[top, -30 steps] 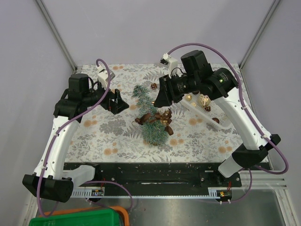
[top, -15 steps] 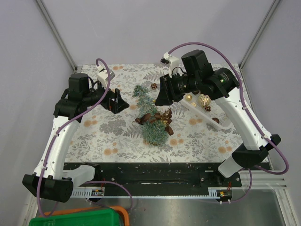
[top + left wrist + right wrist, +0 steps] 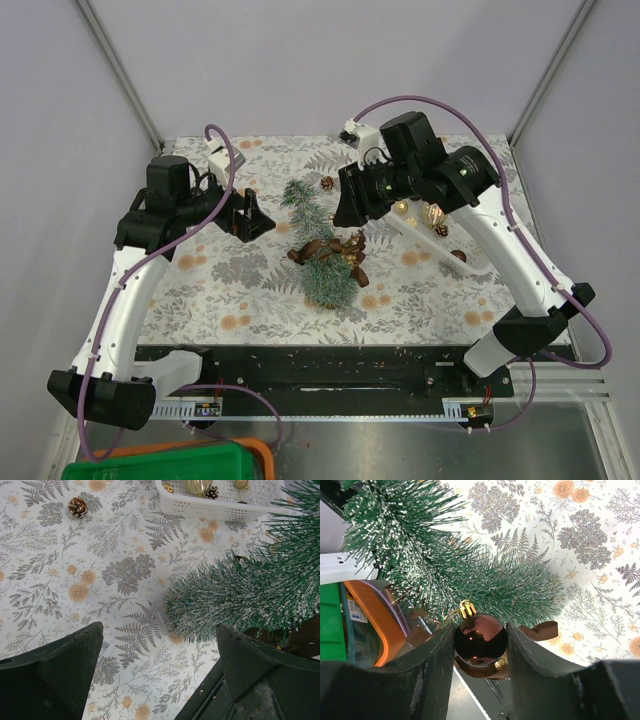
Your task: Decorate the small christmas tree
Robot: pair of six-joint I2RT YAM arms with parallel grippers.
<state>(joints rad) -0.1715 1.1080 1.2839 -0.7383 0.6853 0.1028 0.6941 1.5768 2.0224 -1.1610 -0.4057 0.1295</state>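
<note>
The small christmas tree [image 3: 318,245] stands mid-table, with frosted green bristles and its tip toward the far left in the top view. Brown ribbon bows [image 3: 338,252] hang on it. My right gripper [image 3: 347,203] hovers just right of the upper tree. In the right wrist view it [image 3: 480,628] is shut on a glossy dark brown bauble [image 3: 480,640], whose gold cap [image 3: 466,608] touches the bristles [image 3: 470,575]. My left gripper [image 3: 246,214] is to the left of the tree, open and empty [image 3: 160,680]. The tree's tip [image 3: 200,605] lies ahead of it.
A white basket [image 3: 470,262] with gold baubles and pine cones sits at the right behind my right arm; it also shows in the left wrist view as the basket [image 3: 220,507]. A loose pine cone [image 3: 327,184] lies behind the tree. A green bin [image 3: 170,465] stands below the table's near edge.
My right arm has shifted slightly to the left with the bauble held. The left arm and the tree have not moved.
</note>
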